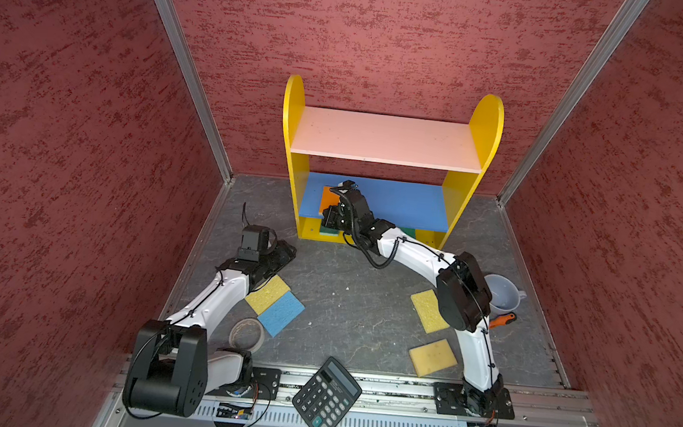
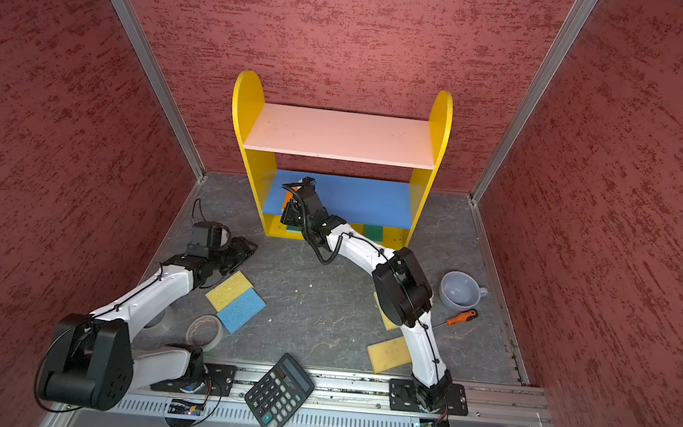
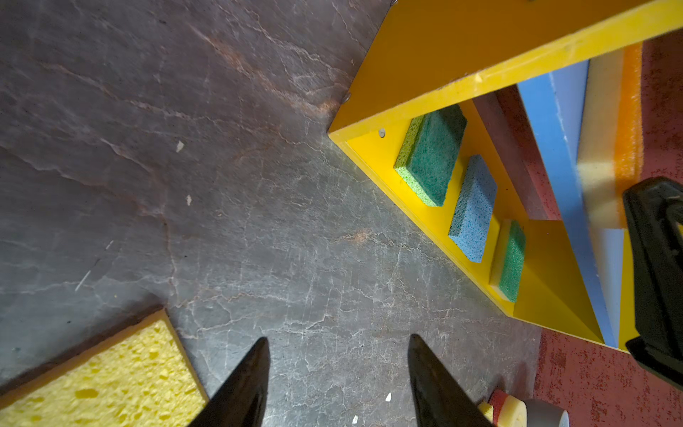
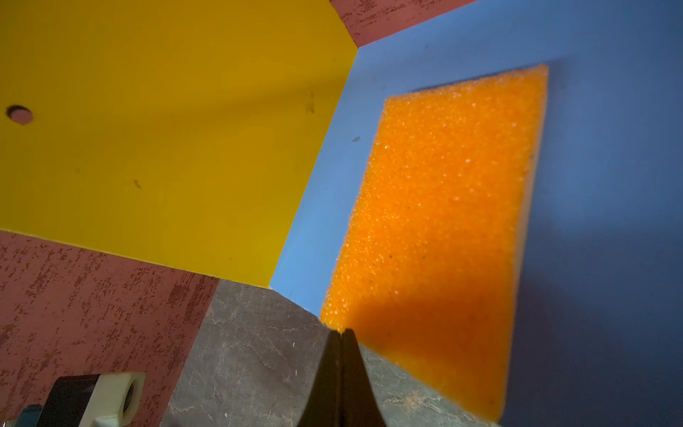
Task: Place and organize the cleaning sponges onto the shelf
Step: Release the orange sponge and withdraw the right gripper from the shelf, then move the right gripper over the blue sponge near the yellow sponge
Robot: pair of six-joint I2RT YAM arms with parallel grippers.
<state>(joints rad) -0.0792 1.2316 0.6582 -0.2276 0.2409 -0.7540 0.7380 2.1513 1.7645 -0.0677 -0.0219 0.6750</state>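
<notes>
The shelf (image 1: pixel 387 139) (image 2: pixel 337 135) stands at the back wall. An orange sponge (image 1: pixel 329 199) (image 4: pixel 443 222) lies at the left end of its blue middle board, overhanging the front edge. My right gripper (image 1: pixel 326 215) (image 4: pixel 340 332) is shut, its tips at that sponge's near corner with nothing between them. On the bottom board lie a green sponge (image 3: pixel 430 155), a blue one (image 3: pixel 475 214) and another green one (image 3: pixel 512 258). My left gripper (image 1: pixel 286 252) (image 3: pixel 338 338) is open over bare floor beside a yellow sponge (image 1: pixel 269 294) (image 3: pixel 103 384) and a blue sponge (image 1: pixel 282 312).
Two more yellow sponges (image 1: pixel 428 309) (image 1: pixel 432 357) lie on the floor beside the right arm. A grey cup (image 1: pixel 502 294) and an orange-handled screwdriver (image 1: pixel 502 320) sit at the right. A tape roll (image 1: pixel 246 334) and a black calculator (image 1: pixel 326 397) lie at the front.
</notes>
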